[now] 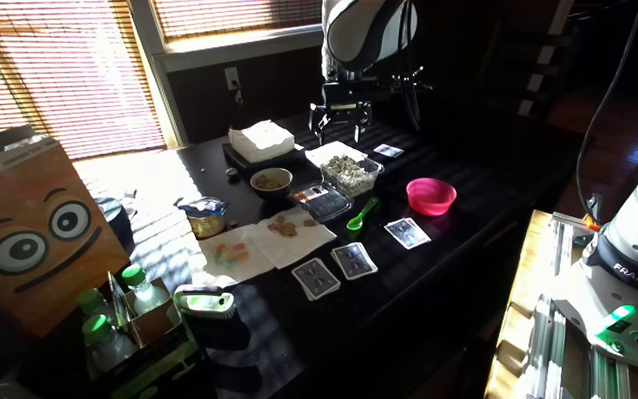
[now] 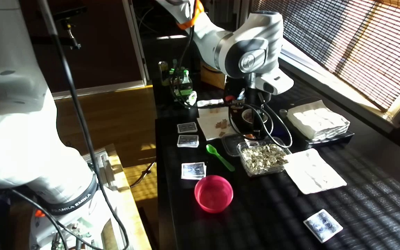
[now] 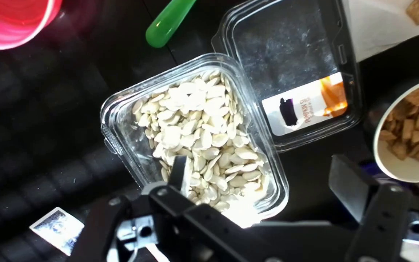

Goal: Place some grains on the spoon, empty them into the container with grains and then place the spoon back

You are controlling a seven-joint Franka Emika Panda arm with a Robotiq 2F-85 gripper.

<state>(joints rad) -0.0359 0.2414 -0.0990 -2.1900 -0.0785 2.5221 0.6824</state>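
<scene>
The fingers hang wide apart near the tub of seeds. Close to that tub, the green spoon lies on the table (handle end nearer the tub than the scoop), with the clear lid beside the tub.

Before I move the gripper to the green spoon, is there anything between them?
Yes, lower down: in the wrist view, the seed container lies between the gripper and the green spoon. Above it, nothing visible blocks the way.
</scene>
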